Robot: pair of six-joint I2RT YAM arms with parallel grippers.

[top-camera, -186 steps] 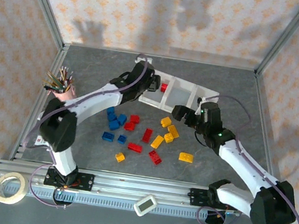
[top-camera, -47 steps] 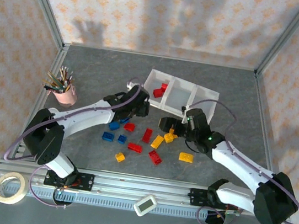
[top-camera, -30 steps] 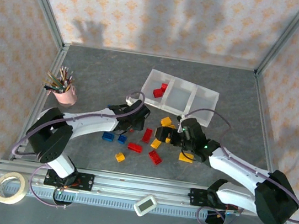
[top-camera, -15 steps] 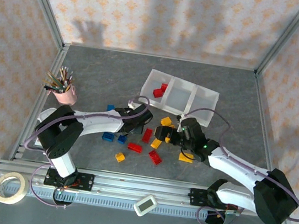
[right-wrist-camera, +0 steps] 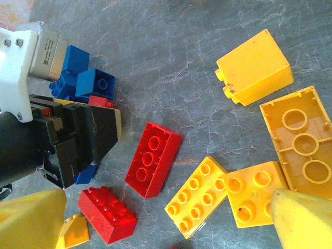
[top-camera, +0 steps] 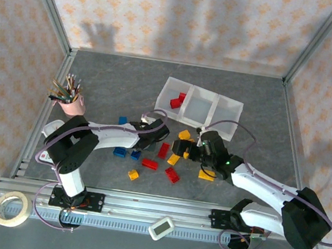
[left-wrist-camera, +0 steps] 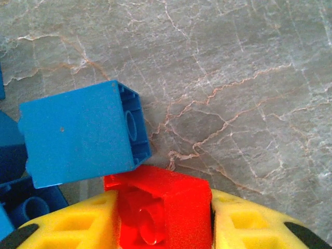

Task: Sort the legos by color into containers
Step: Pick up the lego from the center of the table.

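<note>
Grip first: from above, left gripper (top-camera: 152, 137) sits low among bricks (top-camera: 173, 158), tray (top-camera: 222, 130) well beyond it. Left wrist: fingers (left-wrist-camera: 67, 228) pinch a red brick (left-wrist-camera: 162, 205); blue brick (left-wrist-camera: 80, 135) touches it ahead, so I would lift straight up. Right wrist: right gripper (right-wrist-camera: 168, 220) is spread wide over yellow bricks (right-wrist-camera: 249, 199); it should stand aside.

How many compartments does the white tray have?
3, joined in a row: left compartment with red legos, middle compartment, right compartment. None looks hidden.
</note>
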